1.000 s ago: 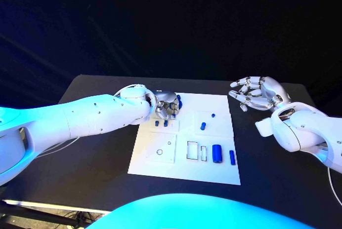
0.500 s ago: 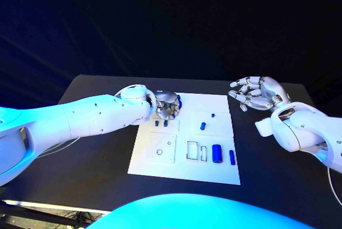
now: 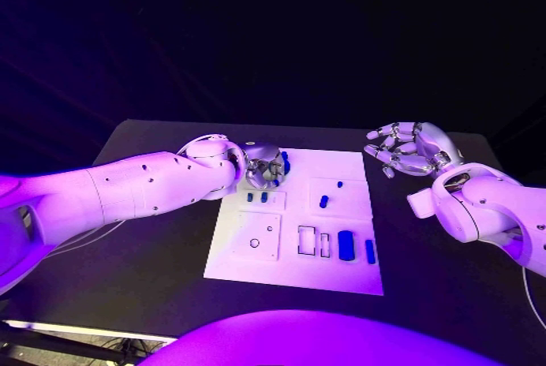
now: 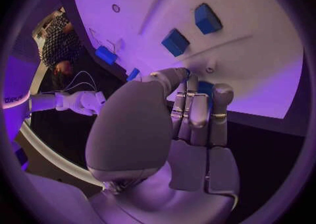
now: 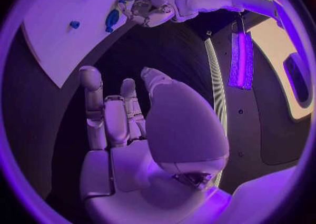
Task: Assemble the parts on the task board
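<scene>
Parts (image 3: 323,201) lie scattered on the task board (image 3: 290,275); left hand (image 3: 265,166) curls over a blue piece (image 3: 283,162) at its far edge, grasp unclear; a loose pinch could drop it; right hand (image 3: 407,149) hovers open-fingered

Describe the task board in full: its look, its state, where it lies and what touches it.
The task board is a flat white rectangular plate lying on the black table, between the two arms. Outlined panels and dark-edged rectangular and round slots mark its surface. Small blue parts lie on it or stand in it, some near its right edge, two near the left hand. That hand is at its far left corner, fingers curled by a blue part; contact cannot be told. The right hand stays off it.
</scene>
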`<state>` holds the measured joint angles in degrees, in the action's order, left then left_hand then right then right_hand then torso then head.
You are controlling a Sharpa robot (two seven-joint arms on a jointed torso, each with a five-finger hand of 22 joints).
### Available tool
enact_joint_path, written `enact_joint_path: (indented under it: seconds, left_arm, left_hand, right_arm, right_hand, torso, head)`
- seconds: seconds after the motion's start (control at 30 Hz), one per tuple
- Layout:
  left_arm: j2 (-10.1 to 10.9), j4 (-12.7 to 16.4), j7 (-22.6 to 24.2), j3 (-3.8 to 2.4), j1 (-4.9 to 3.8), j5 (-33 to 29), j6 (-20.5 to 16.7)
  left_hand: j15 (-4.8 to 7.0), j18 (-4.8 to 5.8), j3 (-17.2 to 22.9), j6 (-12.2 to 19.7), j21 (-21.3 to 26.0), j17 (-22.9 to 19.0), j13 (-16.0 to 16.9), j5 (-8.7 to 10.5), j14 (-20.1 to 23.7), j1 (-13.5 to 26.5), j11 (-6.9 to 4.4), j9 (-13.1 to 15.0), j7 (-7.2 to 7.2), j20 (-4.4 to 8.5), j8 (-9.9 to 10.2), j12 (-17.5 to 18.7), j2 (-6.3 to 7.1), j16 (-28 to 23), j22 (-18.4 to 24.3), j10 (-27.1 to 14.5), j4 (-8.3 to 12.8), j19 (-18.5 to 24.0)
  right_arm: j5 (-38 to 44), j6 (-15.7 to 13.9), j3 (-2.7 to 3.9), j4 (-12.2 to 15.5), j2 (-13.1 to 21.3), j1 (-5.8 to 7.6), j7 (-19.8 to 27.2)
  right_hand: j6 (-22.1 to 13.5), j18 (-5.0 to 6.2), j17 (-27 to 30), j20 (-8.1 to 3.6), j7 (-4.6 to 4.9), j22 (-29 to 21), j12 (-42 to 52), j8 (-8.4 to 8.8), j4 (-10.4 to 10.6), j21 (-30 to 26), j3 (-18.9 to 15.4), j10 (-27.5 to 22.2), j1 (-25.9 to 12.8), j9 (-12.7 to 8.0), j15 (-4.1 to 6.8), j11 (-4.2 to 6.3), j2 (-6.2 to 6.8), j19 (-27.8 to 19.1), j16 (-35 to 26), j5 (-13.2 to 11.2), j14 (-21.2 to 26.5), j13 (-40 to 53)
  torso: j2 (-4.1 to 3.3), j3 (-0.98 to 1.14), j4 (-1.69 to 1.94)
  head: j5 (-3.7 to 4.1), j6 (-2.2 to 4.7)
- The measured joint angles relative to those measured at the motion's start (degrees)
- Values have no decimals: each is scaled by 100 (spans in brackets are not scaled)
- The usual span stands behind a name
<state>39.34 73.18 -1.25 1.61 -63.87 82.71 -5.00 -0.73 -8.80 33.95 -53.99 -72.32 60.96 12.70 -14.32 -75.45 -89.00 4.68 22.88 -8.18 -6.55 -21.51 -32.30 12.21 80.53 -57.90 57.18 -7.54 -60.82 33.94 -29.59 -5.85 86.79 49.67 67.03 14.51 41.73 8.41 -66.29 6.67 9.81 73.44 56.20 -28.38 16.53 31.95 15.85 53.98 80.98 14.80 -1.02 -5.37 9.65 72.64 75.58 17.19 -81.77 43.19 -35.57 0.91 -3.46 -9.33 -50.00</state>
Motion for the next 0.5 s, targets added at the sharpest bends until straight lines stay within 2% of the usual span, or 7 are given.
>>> enact_joint_path:
  seconds: [0.13,0.23,0.37,0.5]
  left_arm:
    - [182,177,-14,-110,0,-135,-3]
    - [330,295,-33,-178,-7,-221,-2]
    - [485,404,-66,-228,-12,-311,7]
    - [594,458,-103,-250,-17,-372,31]
  left_hand:
    - [0,0,5,0,0,-13,0,1,0,26,-19,-6,0,0,27,19,-15,0,16,19,4,0]
    - [0,0,5,-4,0,-10,0,2,0,64,-27,-7,-4,0,27,19,23,0,16,54,5,0]
    - [0,0,5,-20,0,-10,1,1,0,152,-28,-14,-20,0,28,57,37,0,16,72,5,0]
    - [0,0,5,-40,0,-12,1,2,0,152,-27,-12,0,0,28,57,37,0,16,72,5,0]
  right_arm:
    - [0,0,0,0,4,-1,1]
    - [0,0,0,0,8,-1,2]
    - [0,-1,0,2,15,0,2]
    - [0,-1,0,5,25,0,2]
  right_hand:
    - [0,0,0,0,0,0,0,0,0,0,0,0,0,0,0,0,0,0,0,0,0,0]
    - [0,0,0,0,0,0,0,0,0,0,0,0,0,0,0,0,0,0,0,0,0,0]
    - [0,0,1,0,0,0,0,0,0,0,0,0,0,-5,0,0,0,0,0,0,0,-22]
    - [0,0,1,0,0,0,0,0,0,0,0,0,0,-5,0,0,0,0,0,0,0,-22]
  torso:
    - [7,0,4]
    - [9,0,11]
    - [10,2,15]
    - [7,3,12]
  head:
    - [8,0]
    - [9,0]
    - [2,0]
    - [-8,0]
